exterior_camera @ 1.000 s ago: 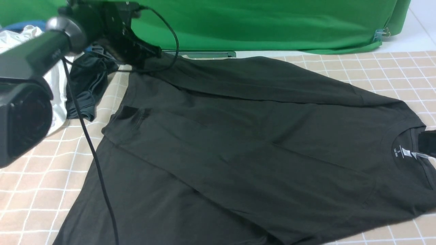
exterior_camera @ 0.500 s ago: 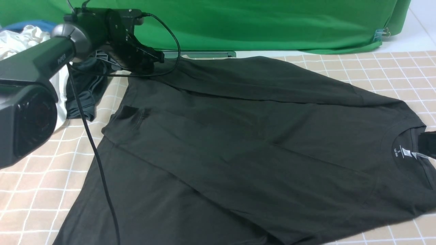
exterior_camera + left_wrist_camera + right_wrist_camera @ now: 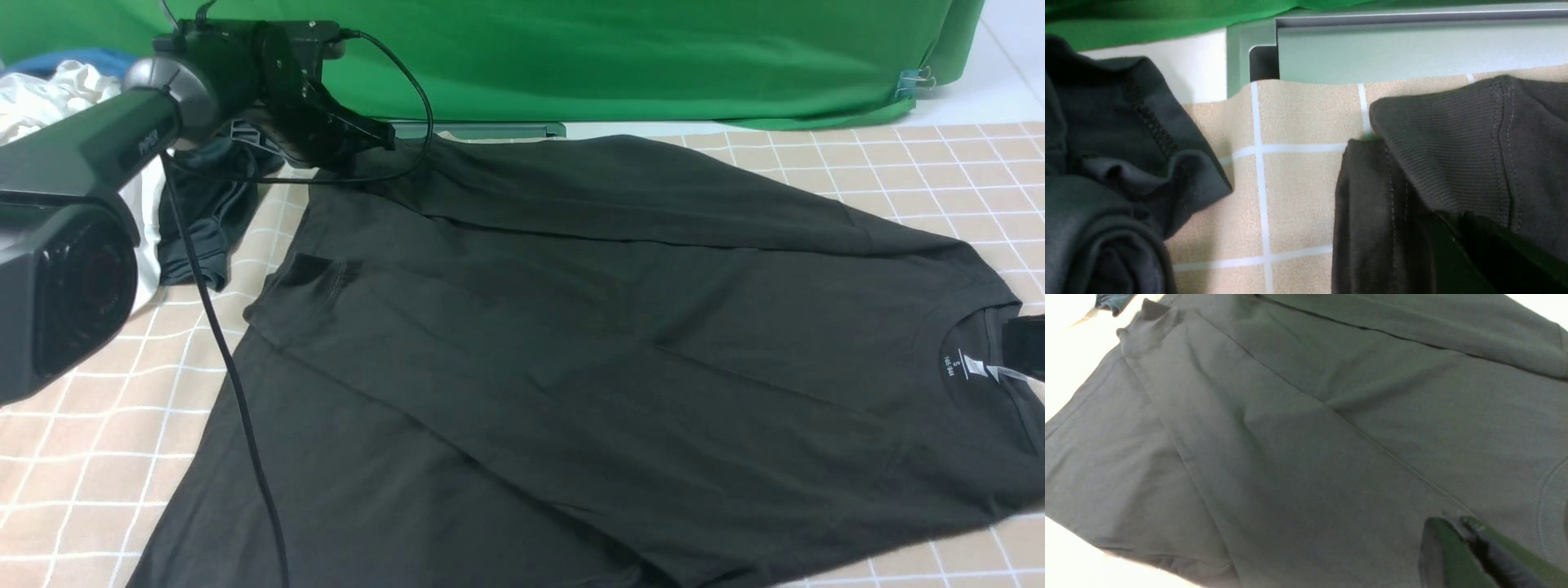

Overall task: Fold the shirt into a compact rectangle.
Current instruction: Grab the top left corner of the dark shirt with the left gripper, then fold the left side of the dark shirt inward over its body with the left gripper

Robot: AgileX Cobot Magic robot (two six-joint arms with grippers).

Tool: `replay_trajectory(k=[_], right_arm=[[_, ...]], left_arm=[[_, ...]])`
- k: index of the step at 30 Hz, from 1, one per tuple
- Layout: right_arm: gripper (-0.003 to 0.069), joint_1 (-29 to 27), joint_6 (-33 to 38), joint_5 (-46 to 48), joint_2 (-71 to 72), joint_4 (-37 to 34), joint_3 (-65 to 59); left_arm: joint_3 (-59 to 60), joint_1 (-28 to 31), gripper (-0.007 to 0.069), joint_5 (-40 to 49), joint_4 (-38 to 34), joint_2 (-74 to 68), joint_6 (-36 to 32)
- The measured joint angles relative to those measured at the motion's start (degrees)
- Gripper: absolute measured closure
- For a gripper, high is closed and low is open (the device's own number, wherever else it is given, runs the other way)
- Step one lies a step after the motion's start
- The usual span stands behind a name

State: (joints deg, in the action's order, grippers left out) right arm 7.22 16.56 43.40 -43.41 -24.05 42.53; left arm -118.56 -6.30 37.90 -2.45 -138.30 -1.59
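Note:
The very dark green-black shirt (image 3: 571,327) lies spread on the checked cloth, with its round collar and white label (image 3: 971,365) at the right. My left gripper (image 3: 380,139) sits at the shirt's far left corner. In the left wrist view the left gripper (image 3: 1457,222) is shut on the ribbed sleeve cuff (image 3: 1453,130). My right gripper (image 3: 1027,343) shows at the right edge over the collar. In the right wrist view the right gripper (image 3: 1455,520) is slightly open and empty above the shirt (image 3: 1290,437), beside the collar seam (image 3: 1545,514).
A smaller dark grey garment (image 3: 208,212) lies bunched left of the cuff, beside white clothes (image 3: 49,90). A green backdrop (image 3: 612,57) hangs behind, and a grey metal rail (image 3: 1412,49) runs along the table's far edge. The left arm's black cable (image 3: 237,392) crosses the shirt's hem.
My left arm has shifted slightly right and settled at the sleeve cuff, and its jaws have closed on it. The shirt's body and the right gripper have not moved.

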Motion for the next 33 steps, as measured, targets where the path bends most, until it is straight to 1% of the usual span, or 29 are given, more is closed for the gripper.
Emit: replay_trajectory(k=[8, 13, 16, 20, 23, 27, 30, 33], right_arm=[[0.0587, 0.0, 0.0, 0.0, 0.0, 0.0, 0.0], [0.0587, 0.0, 0.0, 0.0, 0.0, 0.0, 0.0], [0.0587, 0.0, 0.0, 0.0, 0.0, 0.0, 0.0], [0.0587, 0.0, 0.0, -0.2, 0.0, 0.0, 0.0], [0.0587, 0.0, 0.0, -0.7, 0.0, -0.1, 0.0], [0.0587, 0.0, 0.0, -0.9, 0.0, -0.1, 0.0], [0.0587, 0.0, 0.0, -0.9, 0.0, -0.1, 0.0], [0.0587, 0.0, 0.0, -0.8, 0.0, -0.1, 0.0]], left_arm=[[-0.2, 0.0, 0.0589, 3.4, 0.0, 1.0, -0.1], [-0.2, 0.0, 0.0589, 5.7, -0.4, 5.2, -1.4], [-0.4, 0.0, 0.0589, 7.0, -1.7, 8.9, -2.0], [-0.4, 0.0, 0.0589, 15.1, -6.8, 13.6, -5.5], [-0.4, 0.0, 0.0589, 18.6, -8.4, 16.1, -6.3], [0.2, 0.0, 0.0589, 24.7, -8.6, 19.0, -6.3], [2.5, 0.0, 0.0589, 27.2, -8.6, 20.9, -6.2], [8.9, 0.0, 0.0589, 29.2, -8.1, 24.8, -5.0]])
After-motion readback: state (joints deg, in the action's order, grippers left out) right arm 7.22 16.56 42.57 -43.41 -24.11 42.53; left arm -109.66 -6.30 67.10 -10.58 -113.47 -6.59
